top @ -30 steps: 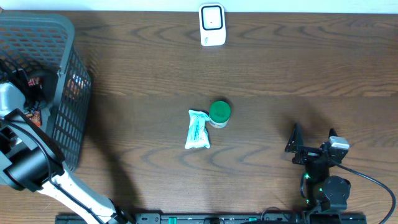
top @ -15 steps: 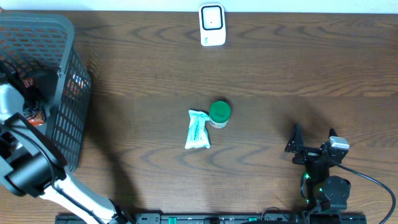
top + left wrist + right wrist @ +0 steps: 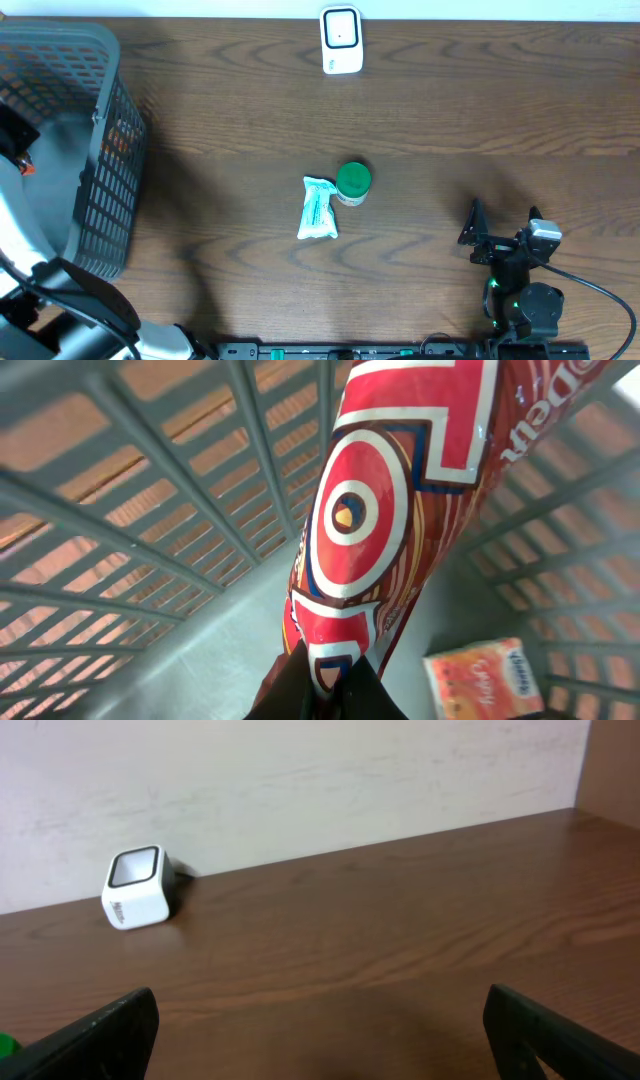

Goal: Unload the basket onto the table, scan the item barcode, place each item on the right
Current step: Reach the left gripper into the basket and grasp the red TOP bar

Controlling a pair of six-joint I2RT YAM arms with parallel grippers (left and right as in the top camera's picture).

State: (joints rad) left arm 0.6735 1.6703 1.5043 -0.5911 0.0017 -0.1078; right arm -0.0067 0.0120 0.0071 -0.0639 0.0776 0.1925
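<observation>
Left gripper [image 3: 322,685]: jaws pinching red packet [image 3: 385,510] inside basket [image 3: 100,140], left edge of worktop [image 3: 450,120].
Right gripper [image 3: 320,1030]: jaws gaping wide, holding nothing.

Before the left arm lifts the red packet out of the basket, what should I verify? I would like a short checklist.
1. Grip: left gripper shut on the red snack packet: ok.
2. Clearance: packet free of the basket wall: cannot tell, the grid is close.
3. Barcode in sight: cannot tell, only the printed front shows.
4. Target: scanner uncovered at the far table edge: ok.
5. Path: right gripper open, parked near the front edge: ok.
6. Nothing dragged along: orange tissue pack lies apart from the packet: ok.
</observation>
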